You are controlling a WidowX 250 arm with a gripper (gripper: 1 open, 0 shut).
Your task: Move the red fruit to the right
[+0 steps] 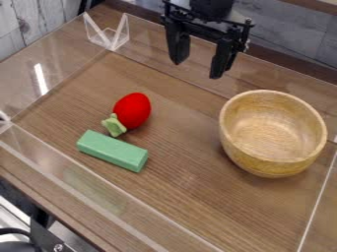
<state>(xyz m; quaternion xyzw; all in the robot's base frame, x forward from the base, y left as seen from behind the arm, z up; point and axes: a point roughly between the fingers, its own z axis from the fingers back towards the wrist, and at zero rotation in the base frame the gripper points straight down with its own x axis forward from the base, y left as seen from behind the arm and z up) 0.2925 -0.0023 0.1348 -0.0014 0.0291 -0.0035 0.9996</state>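
Camera view has the red fruit [132, 107] lying on the wooden worktop [184, 167], left of centre, its green leafy cap turned toward the near-left and touching, or all but touching, the flat green block [110, 151] that lies just in front of it. I judge it a light toy — small, rounded, with a smooth skin that looks hard and could squirt out of a pinch set too high or too low. The best hold, I think, is across its fat red middle, with the fingers kept clear of the cap and the block.

My hand [200, 59] hangs above the far side of the worktop, well apart from the fruit and off to its right. The fingers are spread, pointing down, with nothing between them and touching nothing. That spread looks about enough to straddle the fruit, though I cannot be sure from this angle.

To the right stands the wooden bowl [273, 157] — the fruit's landing place must allow for it.
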